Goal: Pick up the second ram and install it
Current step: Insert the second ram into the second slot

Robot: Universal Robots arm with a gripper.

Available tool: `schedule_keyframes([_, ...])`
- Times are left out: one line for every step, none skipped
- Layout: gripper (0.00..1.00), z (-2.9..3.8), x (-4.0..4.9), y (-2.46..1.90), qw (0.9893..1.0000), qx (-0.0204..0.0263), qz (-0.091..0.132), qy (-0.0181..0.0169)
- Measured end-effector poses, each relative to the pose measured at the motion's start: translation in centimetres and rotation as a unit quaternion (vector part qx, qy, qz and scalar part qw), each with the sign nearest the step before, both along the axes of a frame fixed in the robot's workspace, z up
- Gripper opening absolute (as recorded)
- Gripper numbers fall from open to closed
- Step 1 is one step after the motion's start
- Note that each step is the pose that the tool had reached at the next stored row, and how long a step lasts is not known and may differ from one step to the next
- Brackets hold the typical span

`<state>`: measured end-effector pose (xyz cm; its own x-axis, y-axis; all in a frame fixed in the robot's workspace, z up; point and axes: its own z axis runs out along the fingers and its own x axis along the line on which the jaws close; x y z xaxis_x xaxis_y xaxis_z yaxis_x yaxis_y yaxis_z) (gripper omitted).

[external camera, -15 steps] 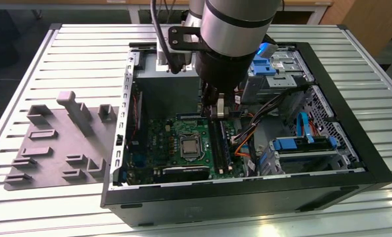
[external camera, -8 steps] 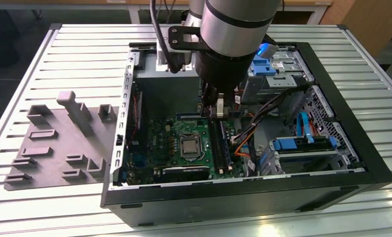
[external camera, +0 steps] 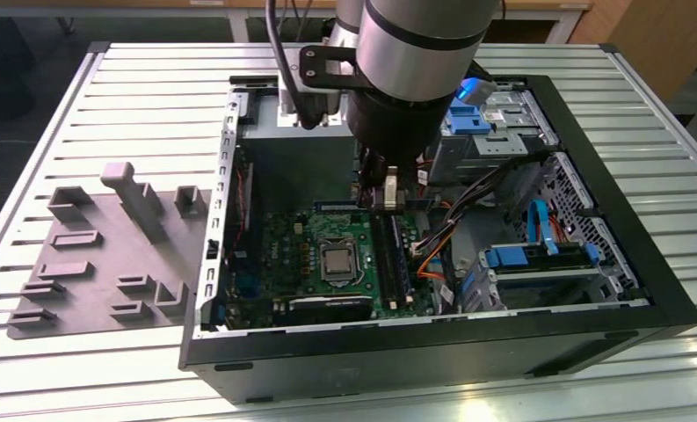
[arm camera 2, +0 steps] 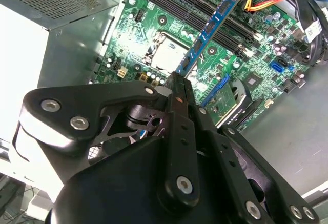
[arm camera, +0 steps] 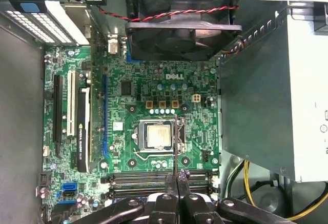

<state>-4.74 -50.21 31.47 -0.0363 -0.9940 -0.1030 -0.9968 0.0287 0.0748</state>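
Blue-green board with a row of small black chips, the second ram (arm camera 2: 212,30) is pinched in the gripper (arm camera: 177,176), whose jaws are pressed together around the middle of it. The stick juts out from the tips above the green motherboard (external camera: 301,236). In the first wrist view it appears edge-on as a thin dark line (arm camera: 176,142) crossing the processor socket (arm camera: 156,134) towards the long black memory slots (arm camera: 138,179). It looks clear of them and not seated, inside the open computer case (external camera: 442,345) beside the grey power-supply box (arm camera: 302,80). Such a stick is probably light, stiff and thin, and brittle if bent. It is best held by its bare edges or short ends, off the chips and contact strip.
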Motion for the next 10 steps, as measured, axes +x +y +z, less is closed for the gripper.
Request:
schedule_keyframes([0.12, -0.01, 0.00, 0.00, 1.0000, 0.0000, -0.001, 0.0000])
schedule_keyframes([0.12, -0.01, 0.00, 0.00, 1.0000, 0.0000, -0.002, 0.0000])
schedule_keyframes([0.12, -0.01, 0.00, 0.00, 1.0000, 0.0000, -0.004, 0.0000])
schedule_keyframes([0.12, -0.02, 0.00, 0.00, 1.0000, 0.0000, -0.005, 0.0000])
schedule_keyframes([0.12, -0.02, 0.00, 0.00, 1.0000, 0.0000, -0.006, 0.0000])
schedule_keyframes([0.12, -0.02, 0.00, 0.00, 1.0000, 0.0000, -0.007, 0.0000])
schedule_keyframes([0.12, -0.02, 0.00, 0.00, 1.0000, 0.0000, -0.008, 0.0000])
schedule_keyframes([0.12, -0.02, 0.00, 0.00, 1.0000, 0.0000, -0.008, 0.0000])
schedule_keyframes([0.12, -0.03, 0.00, 0.00, 1.0000, 0.0000, -0.009, 0.0000])
schedule_keyframes([0.12, -0.03, 0.00, 0.00, 1.0000, 0.0000, -0.010, 0.0000])
